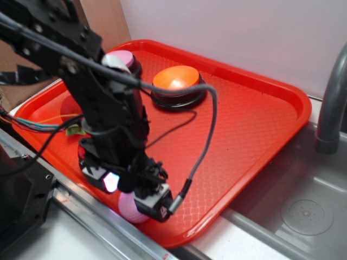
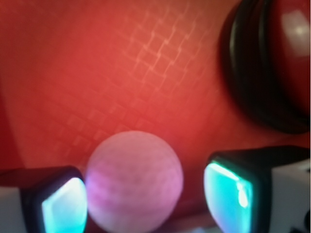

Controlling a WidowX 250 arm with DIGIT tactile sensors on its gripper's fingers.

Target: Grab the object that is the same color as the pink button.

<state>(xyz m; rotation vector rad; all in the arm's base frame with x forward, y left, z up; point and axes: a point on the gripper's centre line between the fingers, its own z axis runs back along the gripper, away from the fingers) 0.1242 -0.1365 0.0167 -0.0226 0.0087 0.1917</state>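
Exterior view, ball: pink ball [image 1: 130,208] sat on the red tray [image 1: 260,124] near its front edge, mostly hidden under the gripper [image 1: 133,189], which stood directly over it.
Exterior view, match: you had the pink button [image 1: 120,58] at the far back of the tray, well apart from the ball, partly behind the arm.
Exterior view, count: one pink button and one orange button [image 1: 176,81] showed; a red fuzzy shape [image 1: 70,108] peeked out behind the arm, too hidden for you to call.
Wrist view, relation: ball lay between the fingers [image 2: 63,204], closer to the picture-left pad, with a clear gap to the picture-right pad. Being round, it gave you no long axis to line up with.
Wrist view, fingers: spread, one each side of the ball, not yet pinching it.
Wrist view, count: one ball, two pads, one red button [image 2: 272,63] at upper right, clear of the ball.
Next move: probably you only needed to close, perhaps after centring slightly.
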